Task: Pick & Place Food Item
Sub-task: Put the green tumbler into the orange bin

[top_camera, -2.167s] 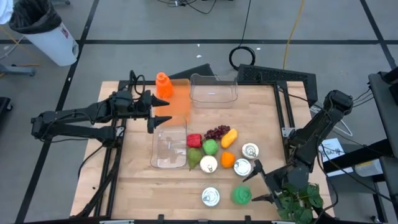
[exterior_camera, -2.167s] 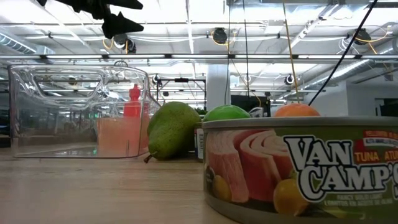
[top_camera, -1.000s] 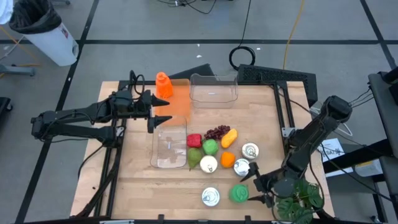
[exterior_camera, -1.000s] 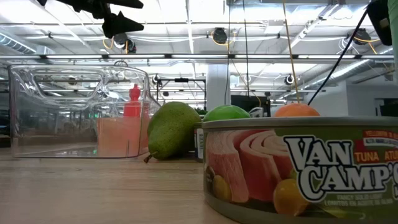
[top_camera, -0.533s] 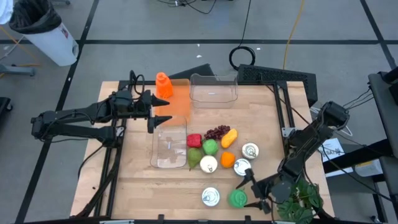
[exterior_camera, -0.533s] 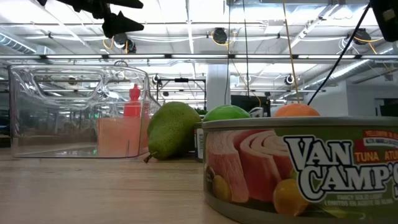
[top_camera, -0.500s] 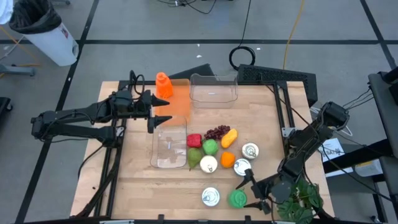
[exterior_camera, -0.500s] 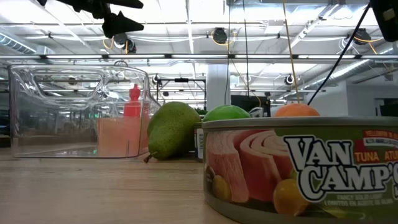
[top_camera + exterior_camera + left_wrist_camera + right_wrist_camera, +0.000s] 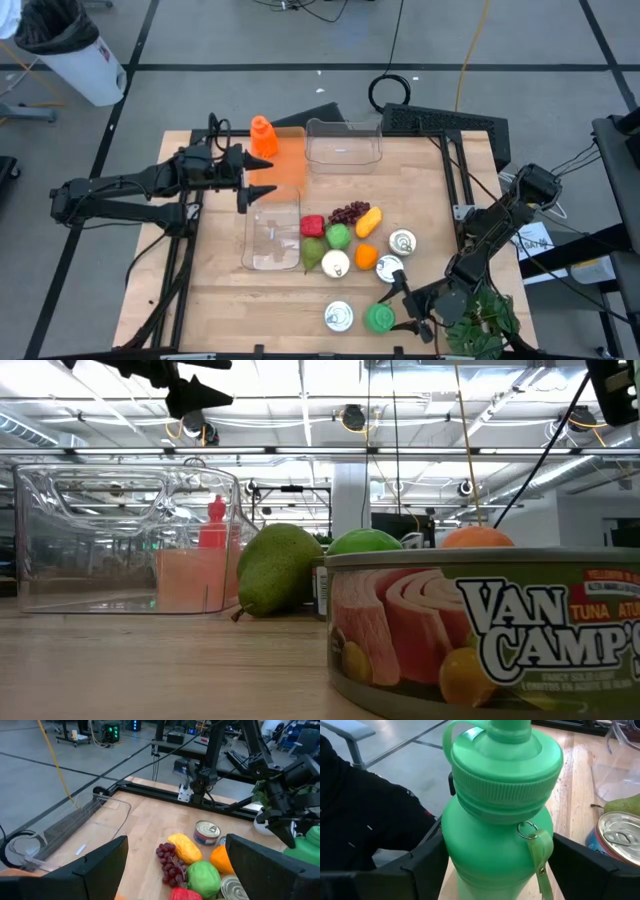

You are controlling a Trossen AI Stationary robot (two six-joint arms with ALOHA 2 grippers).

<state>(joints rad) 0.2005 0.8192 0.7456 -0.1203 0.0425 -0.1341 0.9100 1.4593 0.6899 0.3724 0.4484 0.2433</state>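
Gripper fingers flank a green bottle at the surface's near edge.

The right gripper [image 9: 404, 308] sits around the upright green bottle [image 9: 380, 318], a finger [image 9: 427, 865] on each side; whether they press it cannot be told. The bottle stands just beside a tuna can [image 9: 339, 317]. The left gripper [image 9: 255, 180] hovers with fingers apart above the surface [image 9: 220, 290], near a clear container [image 9: 272, 236].

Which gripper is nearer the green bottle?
Right. The right gripper has its fingers on either side of the green bottle; the left gripper hovers far across the table, beside the orange bottle.
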